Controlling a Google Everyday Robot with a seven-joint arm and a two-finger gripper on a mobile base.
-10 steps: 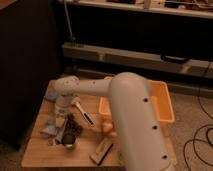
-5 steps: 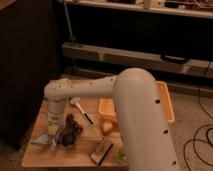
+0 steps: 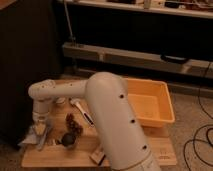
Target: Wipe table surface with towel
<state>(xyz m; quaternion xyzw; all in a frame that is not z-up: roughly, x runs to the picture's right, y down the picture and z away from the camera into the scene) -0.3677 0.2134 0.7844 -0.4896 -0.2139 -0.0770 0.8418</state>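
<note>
One arm reaches down to the bench's [image 3: 160, 150] front-left corner, where the hand [image 3: 42, 129] holds the towel [image 3: 31, 138]. An orange bin [image 3: 150, 102] sits at the right edge.

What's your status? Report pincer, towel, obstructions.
Pincer low at table's left edge, holding the towel. Towel bunched at front-left corner. Clutter just right of it; yellow bin far right.

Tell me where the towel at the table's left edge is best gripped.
Judging by its pose, keep the towel pinched from above at its bunched middle: it hangs crumpled from the gripper, part over the left edge. The gripper is right above it.
</note>
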